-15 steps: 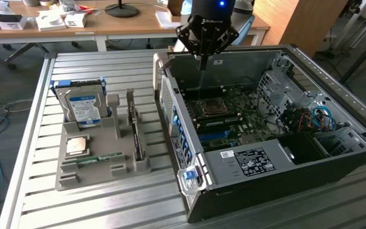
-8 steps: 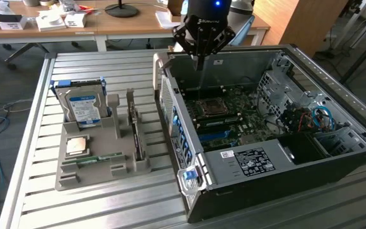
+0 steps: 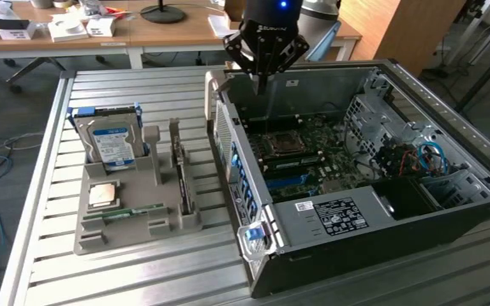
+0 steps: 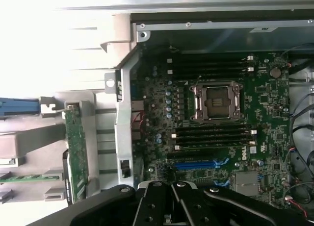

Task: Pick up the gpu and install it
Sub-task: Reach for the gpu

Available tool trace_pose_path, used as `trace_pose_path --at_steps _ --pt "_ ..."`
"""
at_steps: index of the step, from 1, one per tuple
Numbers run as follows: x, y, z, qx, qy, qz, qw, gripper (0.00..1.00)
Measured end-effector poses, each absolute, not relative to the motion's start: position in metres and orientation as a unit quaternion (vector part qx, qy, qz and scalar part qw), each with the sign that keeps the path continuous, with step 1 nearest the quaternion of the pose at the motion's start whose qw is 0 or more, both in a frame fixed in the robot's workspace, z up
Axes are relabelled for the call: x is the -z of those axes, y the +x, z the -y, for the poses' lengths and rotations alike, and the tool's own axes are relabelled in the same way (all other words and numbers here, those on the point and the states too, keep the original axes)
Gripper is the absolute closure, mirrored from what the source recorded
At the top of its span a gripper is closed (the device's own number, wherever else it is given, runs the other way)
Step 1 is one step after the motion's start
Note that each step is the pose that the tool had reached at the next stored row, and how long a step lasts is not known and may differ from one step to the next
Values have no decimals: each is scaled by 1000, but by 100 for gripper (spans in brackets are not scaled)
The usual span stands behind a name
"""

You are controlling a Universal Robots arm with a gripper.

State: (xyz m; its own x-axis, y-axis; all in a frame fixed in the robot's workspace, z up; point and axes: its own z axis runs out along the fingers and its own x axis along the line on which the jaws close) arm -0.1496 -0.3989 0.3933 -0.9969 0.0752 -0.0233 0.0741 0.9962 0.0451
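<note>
While the gpu (image 3: 181,175) stands edge-on in its slot of the grey holder (image 3: 100,239), on the exterior view's left of the open computer case (image 3: 398,248), I have the gripper (image 3: 260,88) over the case's far side, jaws together, empty. Pick-up not done, install not done.

Ribbed bare aluminium for the table (image 3: 126,89), matt grey plastic for the parts holder (image 3: 143,190), dull sheet steel for the computer case (image 3: 321,89), green lacquered board on the gpu (image 4: 76,152), matt black, perhaps anodised metal, on the gripper (image 3: 260,84).
</note>
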Motion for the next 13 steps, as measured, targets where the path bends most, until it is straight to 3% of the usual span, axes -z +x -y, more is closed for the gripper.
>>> trace_pose_path --at_steps 13 --pt "-393 -171 399 -22 37 -999 13 89"
